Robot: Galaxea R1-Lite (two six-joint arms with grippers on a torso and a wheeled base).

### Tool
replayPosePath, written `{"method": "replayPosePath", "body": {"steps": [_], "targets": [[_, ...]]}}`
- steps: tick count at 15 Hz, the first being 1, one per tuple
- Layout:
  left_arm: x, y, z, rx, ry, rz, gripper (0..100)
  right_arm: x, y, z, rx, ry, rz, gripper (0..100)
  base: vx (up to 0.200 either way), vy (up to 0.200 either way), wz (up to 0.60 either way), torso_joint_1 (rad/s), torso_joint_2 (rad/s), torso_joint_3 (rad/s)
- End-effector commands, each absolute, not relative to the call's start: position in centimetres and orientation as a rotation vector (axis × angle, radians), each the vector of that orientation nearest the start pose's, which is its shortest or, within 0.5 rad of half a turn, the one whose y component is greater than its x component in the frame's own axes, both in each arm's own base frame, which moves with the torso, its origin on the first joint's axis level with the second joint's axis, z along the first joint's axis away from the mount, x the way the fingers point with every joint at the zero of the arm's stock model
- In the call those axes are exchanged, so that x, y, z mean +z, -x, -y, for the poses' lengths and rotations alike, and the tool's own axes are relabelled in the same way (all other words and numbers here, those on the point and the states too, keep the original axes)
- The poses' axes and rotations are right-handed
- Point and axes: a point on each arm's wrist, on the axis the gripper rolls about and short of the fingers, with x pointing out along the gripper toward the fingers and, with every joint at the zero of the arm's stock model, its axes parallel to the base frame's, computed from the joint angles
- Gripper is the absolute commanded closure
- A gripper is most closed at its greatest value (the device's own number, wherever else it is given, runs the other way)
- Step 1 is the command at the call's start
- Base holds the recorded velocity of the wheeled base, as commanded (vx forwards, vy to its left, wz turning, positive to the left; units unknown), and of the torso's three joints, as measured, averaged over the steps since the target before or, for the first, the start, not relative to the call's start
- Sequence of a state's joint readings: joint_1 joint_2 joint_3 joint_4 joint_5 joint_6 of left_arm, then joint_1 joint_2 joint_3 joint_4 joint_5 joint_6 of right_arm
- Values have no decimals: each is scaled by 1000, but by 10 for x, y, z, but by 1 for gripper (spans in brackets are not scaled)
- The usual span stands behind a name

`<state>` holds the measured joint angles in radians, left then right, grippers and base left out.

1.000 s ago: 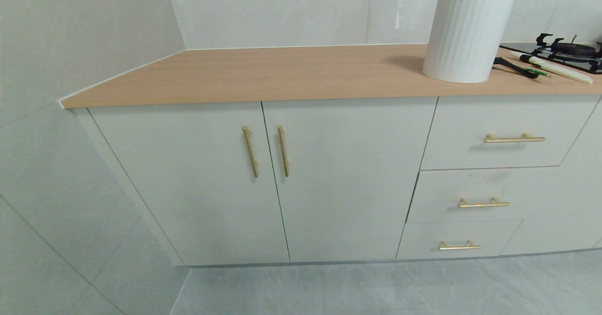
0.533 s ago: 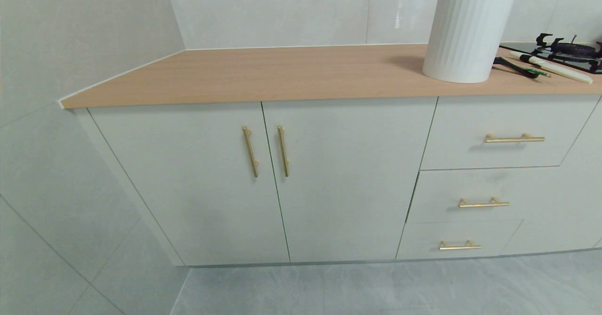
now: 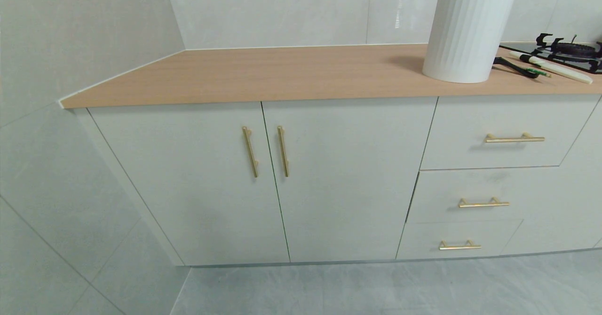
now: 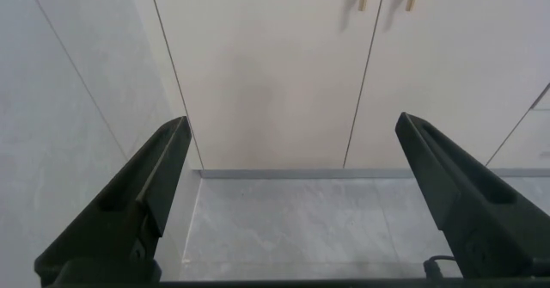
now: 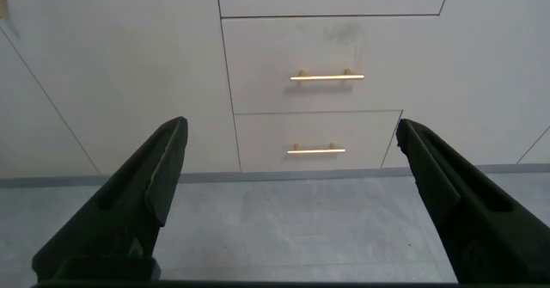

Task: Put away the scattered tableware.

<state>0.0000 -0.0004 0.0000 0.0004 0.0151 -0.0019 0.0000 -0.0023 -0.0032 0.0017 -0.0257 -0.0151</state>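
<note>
A tall white ribbed container (image 3: 469, 30) stands on the wooden countertop (image 3: 263, 75) at the right. Beside it lie a black-handled utensil (image 3: 516, 67) and a cream-coloured utensil (image 3: 555, 68), reaching toward the black stove grate (image 3: 571, 48). My left gripper (image 4: 292, 133) is open and hangs low in front of the double cabinet doors (image 4: 284, 64), nothing between its fingers. My right gripper (image 5: 292, 133) is open too, low before the drawers (image 5: 335, 77), above the floor.
White cabinet doors with gold handles (image 3: 265, 151) sit under the counter; three drawers (image 3: 494, 169) with gold handles are to the right. A tiled wall (image 3: 70, 47) closes off the left side. Grey floor (image 3: 376, 287) lies in front.
</note>
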Motion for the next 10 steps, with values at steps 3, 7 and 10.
{"method": "replayPosePath", "body": {"steps": [3, 7, 10], "targets": [[75, 23, 0, 17, 0, 0, 0, 76, 23, 1, -26, 17, 0, 0, 0, 0, 0, 0, 0, 0], [75, 23, 0, 15, 0, 0, 0, 76, 23, 0, -6, 18, 0, 0, 0, 0, 0, 0, 0, 0], [75, 23, 0, 17, -2, 0, 0, 76, 23, 0, -5, 2, 2, 0, 0, -133, 0, -3, 5, 2]]}}
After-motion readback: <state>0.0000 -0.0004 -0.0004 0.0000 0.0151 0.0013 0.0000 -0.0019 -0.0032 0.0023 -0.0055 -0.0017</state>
